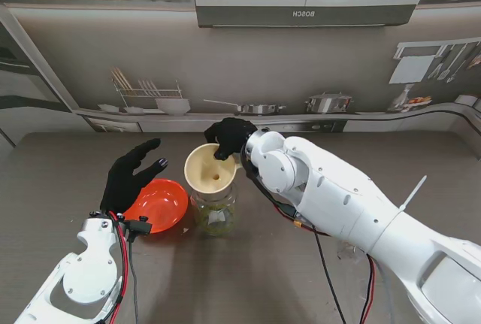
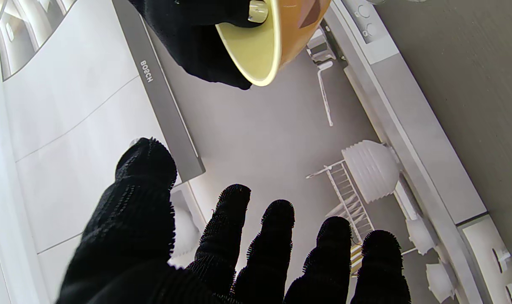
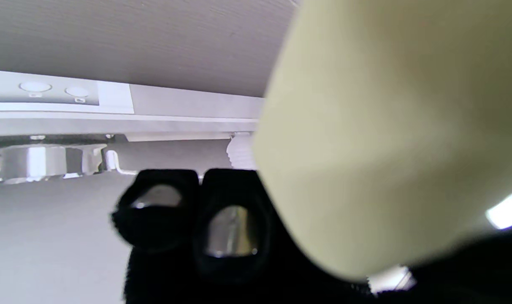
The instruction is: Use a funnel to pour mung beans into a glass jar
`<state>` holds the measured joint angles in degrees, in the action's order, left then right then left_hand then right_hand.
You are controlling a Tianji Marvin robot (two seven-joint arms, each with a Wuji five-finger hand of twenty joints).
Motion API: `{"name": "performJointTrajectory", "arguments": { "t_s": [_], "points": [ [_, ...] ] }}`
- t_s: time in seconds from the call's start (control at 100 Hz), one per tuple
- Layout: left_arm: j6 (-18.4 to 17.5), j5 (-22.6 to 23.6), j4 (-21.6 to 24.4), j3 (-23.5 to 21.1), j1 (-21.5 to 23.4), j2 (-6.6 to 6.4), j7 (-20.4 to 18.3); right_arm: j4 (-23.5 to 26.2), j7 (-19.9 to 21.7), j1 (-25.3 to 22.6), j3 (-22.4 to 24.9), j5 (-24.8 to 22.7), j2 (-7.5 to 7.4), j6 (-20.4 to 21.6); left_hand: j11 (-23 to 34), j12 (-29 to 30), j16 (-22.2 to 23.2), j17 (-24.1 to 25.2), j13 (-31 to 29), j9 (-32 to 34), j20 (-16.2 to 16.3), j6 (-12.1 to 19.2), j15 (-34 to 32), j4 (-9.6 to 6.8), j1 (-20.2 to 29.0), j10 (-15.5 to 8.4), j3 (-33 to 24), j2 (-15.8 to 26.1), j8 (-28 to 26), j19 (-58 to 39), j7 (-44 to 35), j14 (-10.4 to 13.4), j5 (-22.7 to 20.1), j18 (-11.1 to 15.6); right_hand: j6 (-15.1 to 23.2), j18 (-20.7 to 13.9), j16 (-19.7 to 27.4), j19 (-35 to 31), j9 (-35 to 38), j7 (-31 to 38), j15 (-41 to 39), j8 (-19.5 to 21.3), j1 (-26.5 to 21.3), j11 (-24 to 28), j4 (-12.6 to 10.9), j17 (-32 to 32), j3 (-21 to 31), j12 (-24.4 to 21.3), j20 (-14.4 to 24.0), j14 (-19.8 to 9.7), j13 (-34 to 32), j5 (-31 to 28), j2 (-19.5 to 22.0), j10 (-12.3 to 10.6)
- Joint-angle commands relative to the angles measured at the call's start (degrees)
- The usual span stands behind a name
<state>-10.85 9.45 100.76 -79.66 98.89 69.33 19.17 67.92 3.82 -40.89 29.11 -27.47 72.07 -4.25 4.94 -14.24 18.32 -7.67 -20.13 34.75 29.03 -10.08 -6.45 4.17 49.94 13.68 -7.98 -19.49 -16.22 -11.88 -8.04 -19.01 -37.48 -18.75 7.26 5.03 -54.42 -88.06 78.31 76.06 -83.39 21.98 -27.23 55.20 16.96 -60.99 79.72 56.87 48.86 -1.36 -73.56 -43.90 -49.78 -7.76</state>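
The left hand point(image 1: 134, 176) hovers nearest me, fingers point(image 2: 234, 219) spread wide and holding nothing, over the red bowl point(image 1: 159, 204) on the bench point(image 1: 68, 174). Just right of the bowl stands the jar point(image 1: 214, 213), beans already showing in it, with the funnel point(image 1: 211, 168) seated in its mouth. The right hand point(image 1: 229, 136) grips the funnel's far rim. The funnel looks light, stiff and top-heavy; its rim is probably the best hold. The glass jar is fragile and slippery.

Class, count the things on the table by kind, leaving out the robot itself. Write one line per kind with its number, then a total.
Orange bowl: 1
Cream funnel: 1
Glass jar: 1
Total: 3
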Motion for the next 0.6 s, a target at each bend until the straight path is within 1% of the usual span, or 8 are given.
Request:
{"name": "performJointTrajectory", "arguments": {
  "t_s": [0.0, 0.15, 0.16, 0.17, 0.18, 0.21, 0.41, 0.59],
  "points": [
    [0.2, -0.2, 0.4, 0.1, 0.1, 0.33, -1.0, 1.3, 0.4, -0.5, 0.4, -0.7, -0.44, -0.2, -0.6, -0.1, -0.5, 0.6, 0.6, 0.8, -0.3, 0.3, 1.3, -1.91, 0.8, -0.2, 0.6, 2.6, 0.2, 1.7, 0.6, 0.3, -0.3, 1.5, 0.7, -4.2, -1.0, -3.3, 4.0, 3.8, -3.0, -0.5, -1.8, 1.5, 1.1, -2.9, 7.2, 0.9, 1.4, -1.5, -1.8, -0.3, -1.2, -0.9],
    [0.1, -0.2, 0.4, 0.0, 0.1, 0.34, -1.0, 4.2, -0.3, -2.1, 2.7, -2.1, -1.35, -0.9, -0.6, -0.1, -0.5, 0.6, 0.5, 0.9, -0.2, 0.4, 1.3, -1.77, 0.7, -0.1, 0.3, 2.5, 0.2, 1.7, 0.6, 0.3, -0.3, 1.6, 0.6, -4.2, -1.1, -3.2, 3.9, 4.0, -3.0, -0.4, -1.8, 1.5, 1.1, -2.9, 7.2, 1.0, 1.6, -1.6, -1.8, -0.1, -1.2, -0.9],
    [0.1, -0.2, 0.4, 0.0, 0.1, 0.34, -1.0, 4.4, -0.3, -2.3, 2.9, -2.2, -1.42, -1.0, -0.6, -0.1, -0.5, 0.6, 0.5, 1.0, -0.2, 0.3, 1.3, -1.54, -1.4, -0.2, -5.8, 0.9, 0.2, 1.7, 0.6, 0.3, -0.3, 1.6, 0.6, -4.2, -1.1, -3.2, 3.9, 4.0, -3.0, -0.4, -1.9, 1.5, 1.1, -2.9, 7.2, 1.1, 1.7, -1.6, -1.8, -0.1, -1.2, -0.9],
    [0.1, -0.2, 0.4, 0.0, 0.2, 0.34, -1.0, 4.7, -0.4, -2.4, 3.1, -2.3, -1.49, -1.1, -0.6, -0.1, -0.5, 0.6, 0.5, 0.9, -0.2, 0.3, 1.3, -0.30, -4.6, -0.2, -14.7, -1.2, 0.2, 1.7, 0.6, 0.3, -0.3, 1.5, 0.6, -4.2, -1.1, -3.2, 3.9, 4.0, -3.0, -0.4, -1.9, 1.5, 1.1, -2.9, 7.2, 1.1, 1.7, -1.5, -1.8, -0.1, -1.2, -0.9],
    [0.1, -0.2, 0.4, 0.0, 0.2, 0.34, -1.0, 4.9, -0.4, -2.6, 3.3, -2.4, -1.56, -1.2, -0.6, -0.1, -0.5, 0.6, 0.5, 0.9, -0.2, 0.3, 1.3, 0.29, -6.1, -0.2, -19.3, -2.2, 0.3, 1.7, 0.6, 0.3, -0.3, 1.5, 0.5, -4.2, -1.1, -3.2, 3.9, 4.0, -2.9, -0.4, -1.9, 1.5, 1.1, -2.9, 7.2, 1.1, 1.7, -1.5, -1.8, -0.1, -1.2, -0.9],
    [0.2, -0.2, 0.4, 0.0, 0.2, 0.34, -1.0, 5.7, -0.5, -3.0, 4.0, -2.7, -1.81, -1.5, -0.6, -0.1, -0.5, 0.6, 0.5, 0.9, -0.2, 0.3, 1.3, 0.66, -8.7, -0.2, -25.7, -3.4, 0.2, 1.7, 0.5, 0.4, -0.3, 1.6, 0.5, -4.2, -1.1, -3.2, 3.9, 4.0, -2.9, -0.4, -1.8, 1.4, 1.1, -3.0, 7.2, 1.1, 1.7, -1.5, -1.8, -0.1, -1.1, -0.9],
    [0.2, -0.1, 0.4, 0.1, 0.2, 0.31, -1.1, 10.8, -0.6, -6.6, 9.3, -4.9, -3.55, -3.4, -0.6, -0.1, -0.5, 0.7, 0.6, 0.9, -0.2, 0.2, 1.3, 1.15, -9.3, -0.1, -26.9, -3.8, 0.2, 1.8, 0.5, 0.3, -0.5, 1.6, 0.2, -4.1, -1.3, -2.9, 3.9, 4.1, -2.7, -0.4, -2.2, 1.2, 1.1, -2.9, 6.9, 1.4, 2.1, -1.4, -1.8, 0.1, -1.0, -0.6],
    [0.2, 0.0, 0.4, 0.3, 0.0, 0.21, -1.4, 12.5, -0.3, -9.0, 13.6, -7.1, -4.90, -4.7, -0.6, -0.1, -0.5, 0.7, 0.6, 0.9, -0.2, 0.3, 1.4, 1.25, -9.4, -0.2, -27.0, -3.9, 0.2, 1.8, 0.5, 0.4, -0.4, 1.6, -0.1, -3.8, -1.4, -2.7, 3.8, 4.1, -2.7, -0.4, -2.5, 1.0, 1.1, -2.6, 6.7, 1.7, 2.3, -1.2, -1.8, 0.2, -0.6, -0.4]
  ]
}}
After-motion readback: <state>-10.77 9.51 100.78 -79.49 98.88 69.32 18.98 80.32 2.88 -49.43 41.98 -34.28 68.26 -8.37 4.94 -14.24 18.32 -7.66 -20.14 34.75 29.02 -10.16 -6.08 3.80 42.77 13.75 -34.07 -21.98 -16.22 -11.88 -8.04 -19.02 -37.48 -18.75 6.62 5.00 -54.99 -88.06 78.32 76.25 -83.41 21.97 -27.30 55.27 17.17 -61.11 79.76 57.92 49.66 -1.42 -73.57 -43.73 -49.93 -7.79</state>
